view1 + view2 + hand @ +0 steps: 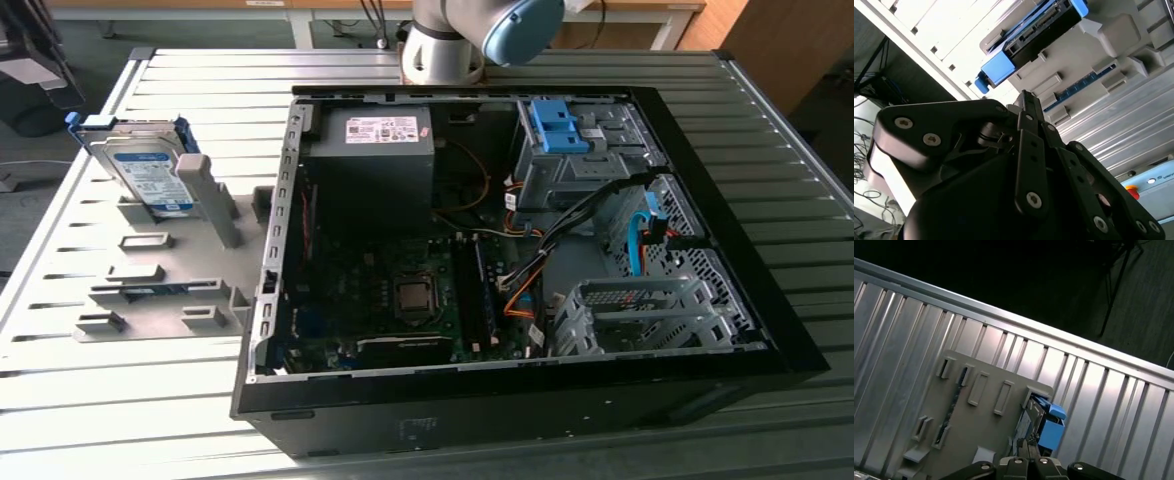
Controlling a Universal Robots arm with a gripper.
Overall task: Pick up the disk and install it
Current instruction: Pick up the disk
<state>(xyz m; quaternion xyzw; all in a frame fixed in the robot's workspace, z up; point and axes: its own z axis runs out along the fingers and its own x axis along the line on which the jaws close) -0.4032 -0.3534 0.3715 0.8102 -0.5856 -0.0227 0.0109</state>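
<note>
Pressed-together, empty jaws are seen pointed at the disk, apart from it; the disk is stood on edge in a grey rack on the tabletop.

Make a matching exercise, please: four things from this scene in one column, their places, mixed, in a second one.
1. disk
2. power supply
3. blue latch
4. processor socket

A. on the motherboard
B. upright in the grey rack, outside the case
C. in the case, far end, exterior view's right
D. in the case, far end, exterior view's left

Pairs: 1-B, 2-D, 3-C, 4-A.
</note>
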